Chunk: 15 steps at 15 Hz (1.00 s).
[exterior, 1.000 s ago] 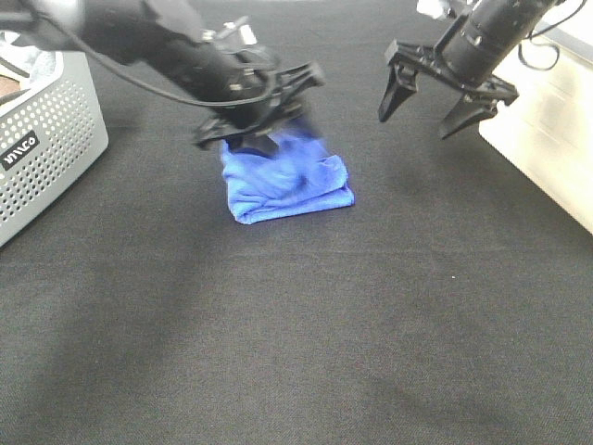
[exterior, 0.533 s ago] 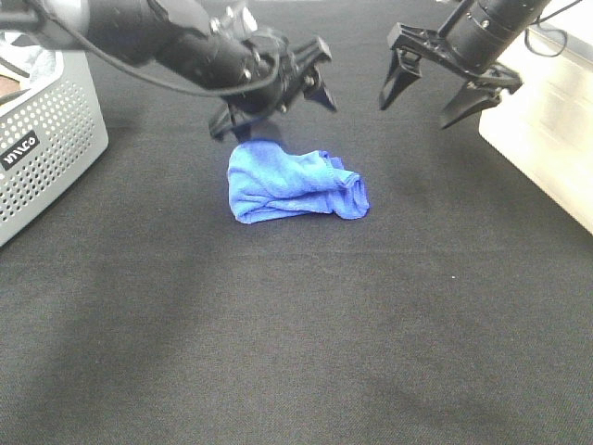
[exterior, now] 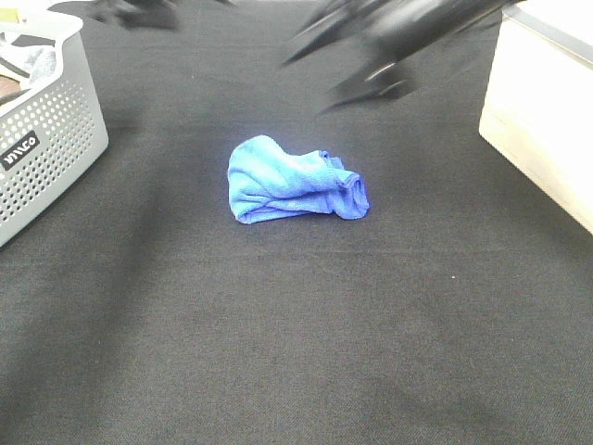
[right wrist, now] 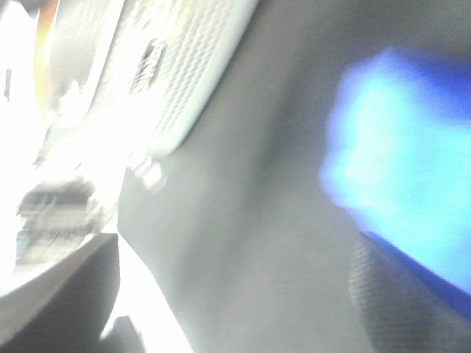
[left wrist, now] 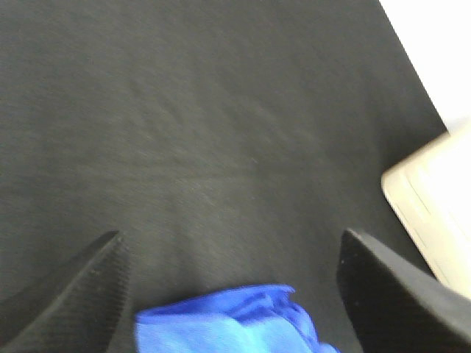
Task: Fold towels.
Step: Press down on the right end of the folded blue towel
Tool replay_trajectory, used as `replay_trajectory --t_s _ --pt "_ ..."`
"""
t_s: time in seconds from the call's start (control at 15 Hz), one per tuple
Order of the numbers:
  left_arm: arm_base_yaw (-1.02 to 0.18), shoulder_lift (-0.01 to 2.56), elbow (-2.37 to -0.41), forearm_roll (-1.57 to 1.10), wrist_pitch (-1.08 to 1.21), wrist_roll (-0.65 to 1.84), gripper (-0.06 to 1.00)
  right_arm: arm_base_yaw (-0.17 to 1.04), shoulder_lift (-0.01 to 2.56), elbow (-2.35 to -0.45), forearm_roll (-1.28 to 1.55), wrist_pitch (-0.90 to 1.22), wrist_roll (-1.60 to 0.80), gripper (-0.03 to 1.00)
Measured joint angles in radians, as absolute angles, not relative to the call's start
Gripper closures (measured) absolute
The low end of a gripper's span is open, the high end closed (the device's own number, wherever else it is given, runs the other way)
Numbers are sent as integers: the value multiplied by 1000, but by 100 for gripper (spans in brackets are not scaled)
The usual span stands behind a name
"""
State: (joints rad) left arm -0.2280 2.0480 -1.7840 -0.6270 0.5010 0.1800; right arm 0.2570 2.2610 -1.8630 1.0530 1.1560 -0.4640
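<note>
Left gripper point(left wrist: 229, 237) has let go and pulled back to the far left corner. Its fingers are wide apart with nothing between them.

Basket point(exterior: 56, 139), left edge: some greyish cloth and something brown show just inside. Too cropped to say more.

Towel point(exterior: 292, 181) lies mid-table point(exterior: 278, 352) as a lumpy bundle. Same spot and shape as half a second ago, nobody touching it. Edges aren't squared, so I'd call the fold rough and the task not done.

Right gripper point(exterior: 345, 67) has swung in across the back toward the middle. It's motion-blurred, spread open and empty, beyond the towel and clear of it.

Cream box point(exterior: 537, 130), right: inside not visible.
</note>
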Motion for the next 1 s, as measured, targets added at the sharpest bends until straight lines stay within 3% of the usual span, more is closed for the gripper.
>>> replay_trajectory --t_s 0.27,0.67,1.0 --pt "-220 2048 -1784 -625 501 160 20 329 2396 -1863 1120 1180 -507 17" --pt "-220 2048 -1784 -625 504 160 20 197 2438 -1863 1092 1153 -500 19" --pt "-220 2048 -1784 -625 507 139 20 186 2438 -1863 966 1095 -424 19"
